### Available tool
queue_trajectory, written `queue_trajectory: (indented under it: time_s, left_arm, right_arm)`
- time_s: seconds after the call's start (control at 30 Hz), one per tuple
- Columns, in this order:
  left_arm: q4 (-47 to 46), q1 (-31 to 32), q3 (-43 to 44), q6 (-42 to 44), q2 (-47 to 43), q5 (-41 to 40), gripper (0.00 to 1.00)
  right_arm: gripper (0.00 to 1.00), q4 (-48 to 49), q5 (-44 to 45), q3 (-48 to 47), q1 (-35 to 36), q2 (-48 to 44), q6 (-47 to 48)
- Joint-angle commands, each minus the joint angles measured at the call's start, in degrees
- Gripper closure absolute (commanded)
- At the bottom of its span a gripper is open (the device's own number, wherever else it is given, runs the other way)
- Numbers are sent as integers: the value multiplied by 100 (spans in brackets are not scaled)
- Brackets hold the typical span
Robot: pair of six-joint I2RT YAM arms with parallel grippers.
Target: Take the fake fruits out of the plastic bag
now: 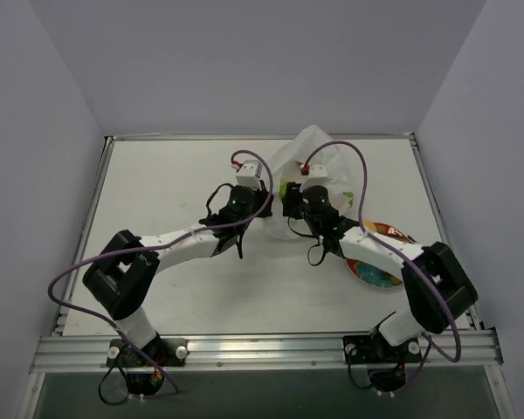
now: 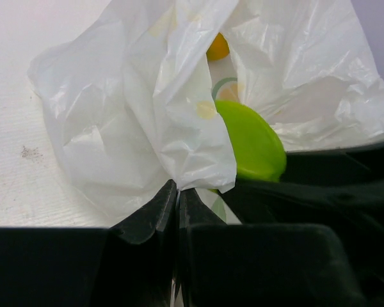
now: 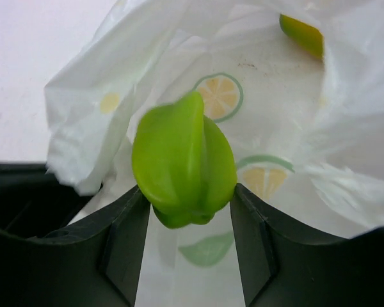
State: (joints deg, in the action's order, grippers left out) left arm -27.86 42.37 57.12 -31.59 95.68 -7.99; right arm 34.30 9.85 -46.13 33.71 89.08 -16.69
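Black fingers (image 3: 125, 224) of the right gripper (image 3: 187, 201) sit closest in the right wrist view; they are clamped on the green fruit (image 3: 182, 160), one finger on each side. That fruit is at the mouth of the plastic bag (image 2: 115, 96), with white crinkly plastic behind it and beside it; it looks part way out, not fully free.

Over on the other side, the left gripper (image 2: 178, 192) has its jaws pressed together on a fold of the bag, so it is pinching the thin plastic. A yellow fruit (image 2: 217, 48) peeks out deeper inside (only a small bit of it shows).

From above, both arms reach to the bag at the far middle of the table (image 1: 157, 201); a round plate (image 1: 377, 278) lies near the right arm, partly hidden by it.

My guess at the step: the green fruit is being pulled out while the bag is held back. Next, the right arm should draw the fruit away from the opening and set it down on the table; the left pinch needs to be firm, or the light bag may slide along with the fruit.
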Motion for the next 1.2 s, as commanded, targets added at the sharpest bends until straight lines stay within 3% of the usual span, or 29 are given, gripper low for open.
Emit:
queue_trajectory:
  time_s: [0.0,0.33,0.47,0.67,1.0,1.17]
  left_arm:
    - [-369,17,361,66,-14,-10,98]
    - [-835,-9,449,31,109,183,98]
    - [-993,-9,361,-13,100,306,98]
    - [-1073,-9,98,-75,30,307,98]
    - [-889,26,-808,-330,-374,-501,98]
    - [-879,8,-1019,-356,-462,-722,98]
  right_arm:
    - [80,-696,509,165,117,-1195,-300]
    - [80,-2866,448,763,241,-4017,-905]
    - [80,-3403,518,1044,258,-4434,-1327]
    - [80,-3054,738,422,539,-3381,-1285]
    - [75,-1796,1607,-702,601,-466,-1355]
    - [71,-1287,1653,-1275,470,530,-856]
